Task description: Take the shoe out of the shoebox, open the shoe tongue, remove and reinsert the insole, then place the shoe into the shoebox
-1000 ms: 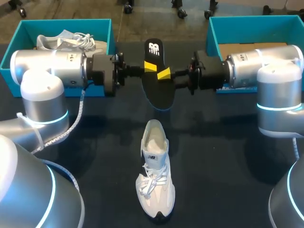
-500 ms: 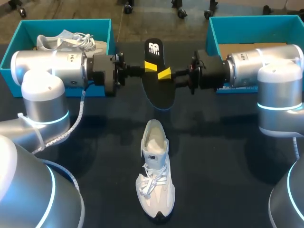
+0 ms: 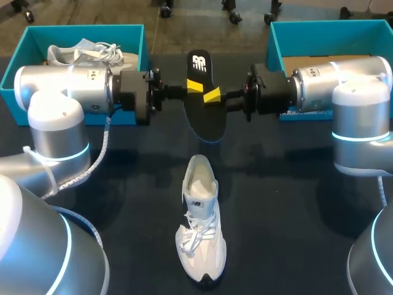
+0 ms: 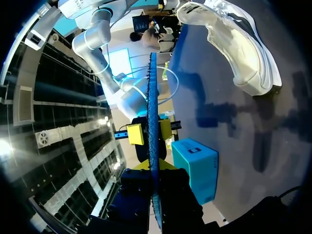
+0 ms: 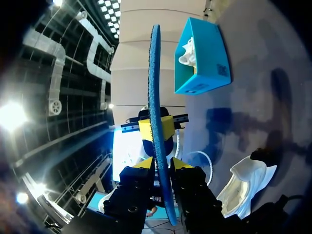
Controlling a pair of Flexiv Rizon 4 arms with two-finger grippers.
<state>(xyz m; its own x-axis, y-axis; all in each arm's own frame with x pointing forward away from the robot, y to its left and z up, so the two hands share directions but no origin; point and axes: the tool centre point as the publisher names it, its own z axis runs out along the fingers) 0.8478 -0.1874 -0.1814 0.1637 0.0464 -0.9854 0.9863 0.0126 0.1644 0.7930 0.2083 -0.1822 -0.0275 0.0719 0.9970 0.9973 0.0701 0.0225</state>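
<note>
A black insole (image 3: 206,117) with a white logo hangs in the air over the table's far middle. My left gripper (image 3: 194,85) comes in from the left and is shut on its edge. From the opposite side my right gripper (image 3: 212,95) has a finger on each side of the insole, close to it but still slightly open. In the left wrist view the insole (image 4: 152,97) stands edge-on in my left gripper (image 4: 152,166), with the right gripper (image 4: 150,131) beyond. The right wrist view shows the insole (image 5: 155,73) between my right gripper's (image 5: 164,165) fingers. The white shoe (image 3: 200,227) lies on the table below.
A blue shoebox (image 3: 86,27) at the back left holds another white shoe (image 3: 86,52). A second blue shoebox (image 3: 325,24) stands at the back right behind my right arm. The dark table around the white shoe (image 4: 234,44) is bare.
My right gripper's fingers have drawn closer together around the insole. The arms, the insole and the shoe have stayed where they were.
</note>
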